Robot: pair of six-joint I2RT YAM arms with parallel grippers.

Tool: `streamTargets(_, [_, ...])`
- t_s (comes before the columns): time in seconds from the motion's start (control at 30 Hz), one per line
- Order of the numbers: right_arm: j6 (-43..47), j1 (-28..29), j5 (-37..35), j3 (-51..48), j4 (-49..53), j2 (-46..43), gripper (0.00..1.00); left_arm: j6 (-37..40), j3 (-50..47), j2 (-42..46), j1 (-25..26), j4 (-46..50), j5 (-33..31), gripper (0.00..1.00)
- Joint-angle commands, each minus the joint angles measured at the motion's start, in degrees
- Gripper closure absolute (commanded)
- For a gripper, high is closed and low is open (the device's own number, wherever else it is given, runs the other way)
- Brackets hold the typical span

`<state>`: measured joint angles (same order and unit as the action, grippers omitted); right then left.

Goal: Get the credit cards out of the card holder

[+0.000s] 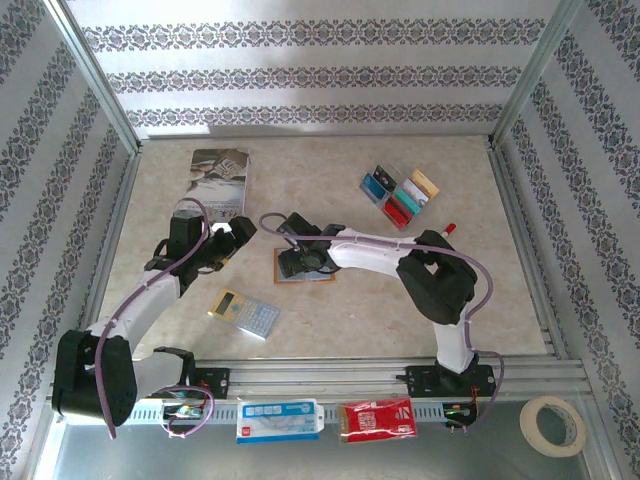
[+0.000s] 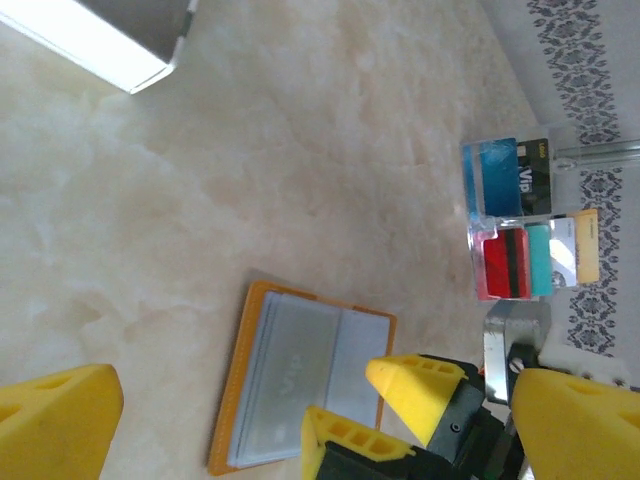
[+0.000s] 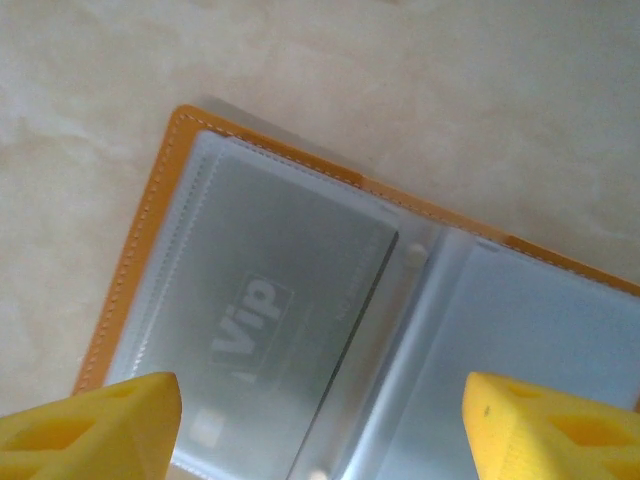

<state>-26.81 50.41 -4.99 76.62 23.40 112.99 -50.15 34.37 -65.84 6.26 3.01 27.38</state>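
two arms reach over the pale table from its near edge. the right gripper hangs low over the table's middle, its yellow fingers spread wide with nothing between them. the left gripper hovers just beside it, toward the left edge, its fingers also wide apart and empty.

a grey book lies by the far edge toward the left corner, and a calculator lies toward the near left corner. the card holder lies open and flat at the table's middle, directly under the right gripper, its orange border framing clear sleeves. several credit cards in blue, red, teal and gold sit clustered toward the far right corner, well apart from the holder. a grey vip card sits inside the sleeve on one half of the holder.

by the look of it the task is mostly done, and the step in hand is getting that card out. the next move likely calls for the right fingers to come down at the sleeve's edge near the fold and pinch the thin card, while the left gripper pins the holder so it doesn't drag.
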Motion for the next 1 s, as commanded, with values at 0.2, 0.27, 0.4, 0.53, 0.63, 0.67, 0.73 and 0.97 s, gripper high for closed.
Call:
streamTargets(0.2, [0.7,0.7,-3.8,3.0,2.4,4.1,0.26,-2.6,-2.3,4.0,-0.5,1.1,0.6,0.00])
streamTargets(0.27, [0.1,0.7,-4.1,3.1,2.9,4.8,0.27,-1.8,-1.5,3.6,-0.5,2.3,0.9,0.00])
streamTargets(0.4, [-0.1,0.3,-3.3,2.4,3.5,5.6,0.29,-1.8,-1.5,3.3,-0.5,1.8,1.4,0.00])
streamTargets(0.53, [-0.9,-1.2,-0.2,0.4,2.4,6.0,0.33,-2.4,-2.9,3.6,-0.3,-0.3,1.5,0.00])
streamTargets(0.63, [-1.0,-2.3,3.0,-1.4,0.7,5.9,0.37,-3.1,-3.9,3.6,0.2,-0.8,1.2,0.00])
streamTargets(0.67, [-1.0,-2.6,4.0,-1.9,0.0,5.9,0.39,-4.0,-4.8,3.5,0.6,-1.9,1.1,0.00])
streamTargets(0.73, [-1.1,-3.2,5.7,-2.7,-0.8,6.0,0.42,-5.6,-6.6,3.3,2.0,-4.6,1.1,0.00])
streamTargets(0.97, [-1.0,-5.1,10.3,-6.1,-3.8,4.6,0.51,-7.1,-9.0,1.1,7.0,-9.2,0.0,0.08])
